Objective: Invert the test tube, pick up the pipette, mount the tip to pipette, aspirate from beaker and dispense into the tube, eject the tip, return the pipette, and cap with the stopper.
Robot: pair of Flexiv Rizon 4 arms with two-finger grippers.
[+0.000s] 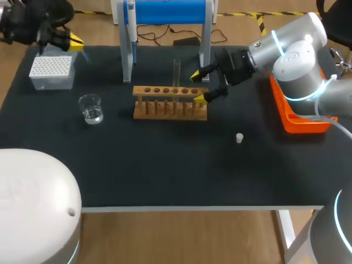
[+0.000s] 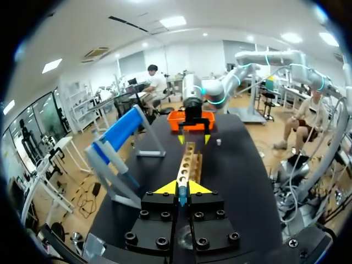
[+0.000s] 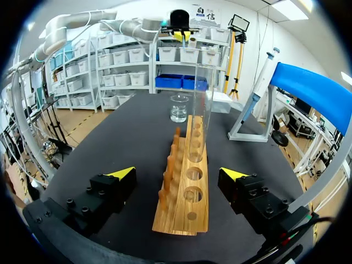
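Note:
A clear test tube (image 1: pixel 176 73) (image 3: pixel 201 110) stands upright in a hole of the wooden rack (image 1: pixel 170 102) (image 3: pixel 185 187) (image 2: pixel 190 161) at mid-table. My right gripper (image 1: pixel 199 87) (image 3: pixel 179 175) is open at the rack's right end, one finger on each side of it, short of the tube and touching nothing. At the far left, above the white tip box (image 1: pixel 52 71), my left gripper (image 1: pixel 75 42) (image 2: pixel 181 189) is shut on something thin. The pipette (image 1: pixel 132 33) (image 3: pixel 262 77) hangs on the blue stand (image 1: pixel 168 13). A beaker (image 1: pixel 91 108) (image 3: pixel 179 108) holds clear liquid. The white stopper (image 1: pixel 240 138) (image 2: pixel 218 142) lies right of the rack.
An orange tray (image 1: pixel 300 118) (image 2: pixel 190 117) sits at the table's right edge, under my right arm. The blue stand's legs rise just behind the rack. Bare black tabletop (image 1: pixel 165 165) stretches from the rack to the front edge.

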